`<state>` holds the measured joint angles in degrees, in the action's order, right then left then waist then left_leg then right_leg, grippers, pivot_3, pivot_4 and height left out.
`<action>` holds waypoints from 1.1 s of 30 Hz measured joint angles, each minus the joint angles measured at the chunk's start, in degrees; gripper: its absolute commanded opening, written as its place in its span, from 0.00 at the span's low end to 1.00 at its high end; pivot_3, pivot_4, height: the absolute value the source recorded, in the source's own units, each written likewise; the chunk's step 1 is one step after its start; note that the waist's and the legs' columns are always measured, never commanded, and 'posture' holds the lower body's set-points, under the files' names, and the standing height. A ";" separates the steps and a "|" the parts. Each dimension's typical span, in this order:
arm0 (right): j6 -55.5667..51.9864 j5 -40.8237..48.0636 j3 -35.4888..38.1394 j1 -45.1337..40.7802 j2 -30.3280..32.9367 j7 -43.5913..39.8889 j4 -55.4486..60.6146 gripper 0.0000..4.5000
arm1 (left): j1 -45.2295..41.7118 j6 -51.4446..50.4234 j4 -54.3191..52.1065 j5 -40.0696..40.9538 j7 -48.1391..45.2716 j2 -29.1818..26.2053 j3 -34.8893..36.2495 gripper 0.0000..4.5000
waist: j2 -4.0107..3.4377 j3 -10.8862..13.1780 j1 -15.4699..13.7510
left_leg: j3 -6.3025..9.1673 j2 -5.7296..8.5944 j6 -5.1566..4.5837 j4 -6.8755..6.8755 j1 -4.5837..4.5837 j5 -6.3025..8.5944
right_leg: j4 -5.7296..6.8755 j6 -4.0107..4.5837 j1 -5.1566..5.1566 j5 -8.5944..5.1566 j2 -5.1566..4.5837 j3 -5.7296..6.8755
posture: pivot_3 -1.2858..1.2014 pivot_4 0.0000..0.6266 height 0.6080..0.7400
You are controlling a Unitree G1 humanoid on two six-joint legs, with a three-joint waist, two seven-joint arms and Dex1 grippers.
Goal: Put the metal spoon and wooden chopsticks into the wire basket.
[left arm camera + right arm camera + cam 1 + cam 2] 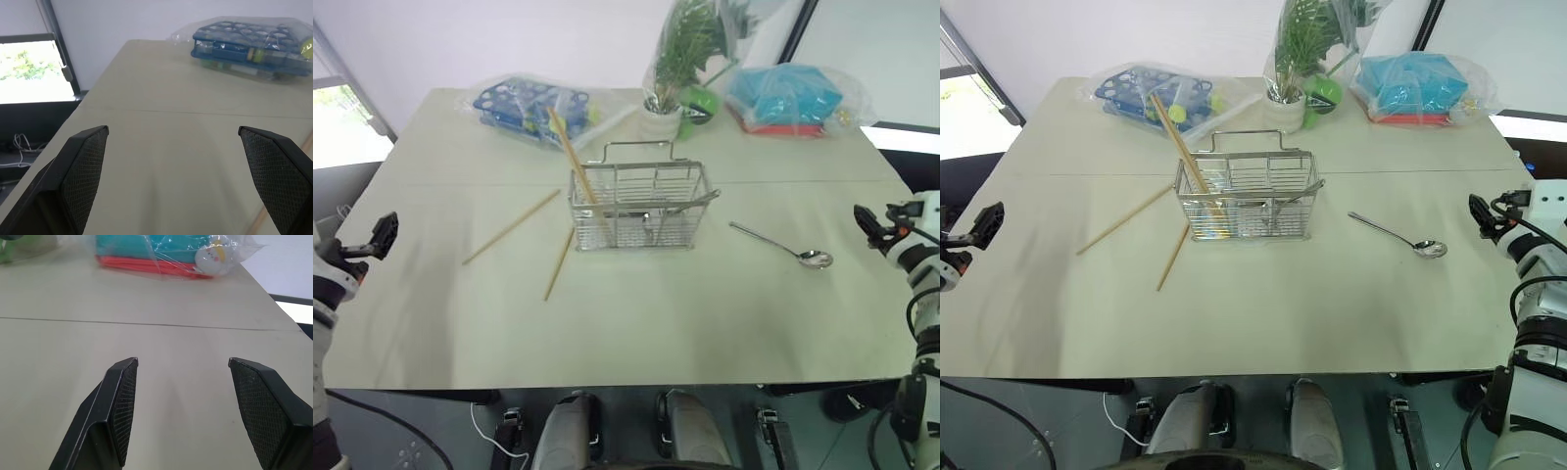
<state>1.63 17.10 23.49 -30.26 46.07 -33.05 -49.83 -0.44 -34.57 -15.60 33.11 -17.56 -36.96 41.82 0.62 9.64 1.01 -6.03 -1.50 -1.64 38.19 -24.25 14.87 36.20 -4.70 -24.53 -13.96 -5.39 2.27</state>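
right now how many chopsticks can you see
4: two leaning in the wire basket, chopsticks; two flat on the table to its left. More may hide inside.

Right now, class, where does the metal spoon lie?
In the left eye view the metal spoon lies flat on the table, right of the wire basket, its bowl pointing toward the right hand.

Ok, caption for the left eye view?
Both open grippers flank the table; wire basket holds two chopsticks, metal spoon lies outside.

Light: bright, even daylight, window (29, 68) blown out white
Shadows: faint, soft on table (636, 313)
Blur: slight throughout
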 measured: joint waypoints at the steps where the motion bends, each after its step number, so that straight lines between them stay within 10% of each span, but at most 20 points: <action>1: 0.00 0.01 0.00 0.00 0.00 0.00 0.00 0.68 | 0.06 0.00 0.00 -0.01 -0.13 -0.10 -0.10 0.99 | 0.00 0.00 0.00 | 0.00 0.00 0.00 0.00 0.00 0.00 | 0.00 0.00 0.00 0.00 0.01 0.00 | 0.52 0.24 0.85; 33: 0.03 -0.11 -0.18 -1.98 0.01 -0.66 0.44 0.68 | -2.00 -1.68 -0.46 0.59 0.32 0.58 -1.38 0.99 | 0.02 -0.01 -0.04 | 0.00 -0.09 0.28 0.01 0.05 -0.17 | 0.02 -0.05 0.05 0.03 0.25 -0.01 | 0.52 0.24 0.85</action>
<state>1.66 17.00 23.32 -32.24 46.08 -33.71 -49.40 -2.44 -36.25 -16.06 33.70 -17.24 -36.38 40.45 0.64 9.63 0.97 -6.03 -1.59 -1.36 38.19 -24.20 14.70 36.21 -4.76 -24.48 -13.93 -5.14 2.26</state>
